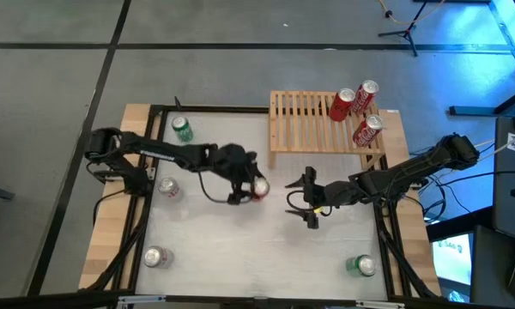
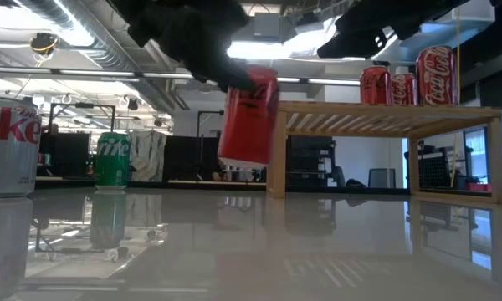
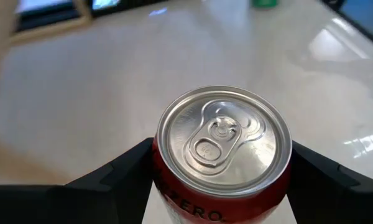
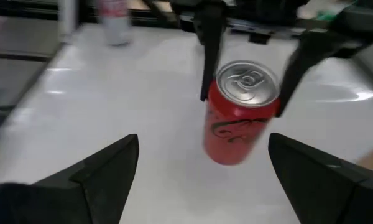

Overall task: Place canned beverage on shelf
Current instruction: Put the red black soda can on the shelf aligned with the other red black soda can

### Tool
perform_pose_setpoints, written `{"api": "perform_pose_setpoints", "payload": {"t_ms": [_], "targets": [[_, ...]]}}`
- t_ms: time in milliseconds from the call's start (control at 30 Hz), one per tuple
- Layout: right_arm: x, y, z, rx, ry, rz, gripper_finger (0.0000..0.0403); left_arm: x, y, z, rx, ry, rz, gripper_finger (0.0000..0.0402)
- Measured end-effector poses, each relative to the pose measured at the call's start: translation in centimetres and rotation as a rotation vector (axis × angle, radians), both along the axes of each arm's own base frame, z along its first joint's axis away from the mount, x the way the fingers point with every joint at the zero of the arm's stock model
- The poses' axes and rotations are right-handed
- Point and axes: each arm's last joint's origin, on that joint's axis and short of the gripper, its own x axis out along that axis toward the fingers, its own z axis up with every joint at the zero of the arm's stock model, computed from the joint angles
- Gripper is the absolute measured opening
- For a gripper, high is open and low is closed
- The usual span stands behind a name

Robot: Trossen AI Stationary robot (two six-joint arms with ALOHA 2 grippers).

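Note:
A red can (image 1: 259, 189) with a silver top (image 3: 224, 140) is in my left gripper (image 1: 247, 184), near the middle of the table and lifted off it (image 2: 249, 117). My right gripper (image 1: 305, 199) is open and empty, just to the can's right and facing it (image 4: 239, 112). The light wooden slatted shelf (image 1: 313, 120) stands at the far side. Three red cans (image 1: 354, 101) stand on its right part (image 2: 406, 84). My left gripper pinches the red can between its two fingers, one on each side of the wall just below the top rim (image 3: 158, 165). The fingers (image 4: 210, 56) come from the left, slanting down. The can hangs clear of the table, top up and slightly tilted.
Two silver cans (image 1: 169, 187) (image 1: 157, 257) stand at the left, one large in the low view (image 2: 8, 146). A green can (image 1: 182, 129) stands far left and another (image 1: 360, 266) near right. The shelf's left slats (image 1: 296, 120) are bare.

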Motion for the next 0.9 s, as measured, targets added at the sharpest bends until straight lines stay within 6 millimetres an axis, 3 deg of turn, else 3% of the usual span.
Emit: {"api": "perform_pose_setpoints", "payload": {"t_ms": [233, 500, 667, 900], "targets": [[-1.0, 1.2, -1.1, 0.09, 0.139, 0.061, 0.0353, 3.0, -3.3, -2.4, -0.073, -0.129, -0.053, 0.0277], [-1.9, 3.0, -1.2, 0.113, 0.157, 0.119, 0.0353, 4.6, -6.3, -6.1, -0.136, -0.135, -0.009, 0.0278], [-2.2, 3.6, -1.2, 0.135, 0.163, 0.132, 0.0353, 4.6, -7.7, -6.5, -0.15, -0.142, -0.015, 0.0283], [-2.3, 3.9, -1.2, 0.137, 0.164, 0.141, 0.0353, 4.3, -9.5, -6.4, -0.141, -0.153, -0.04, 0.0326]]}}
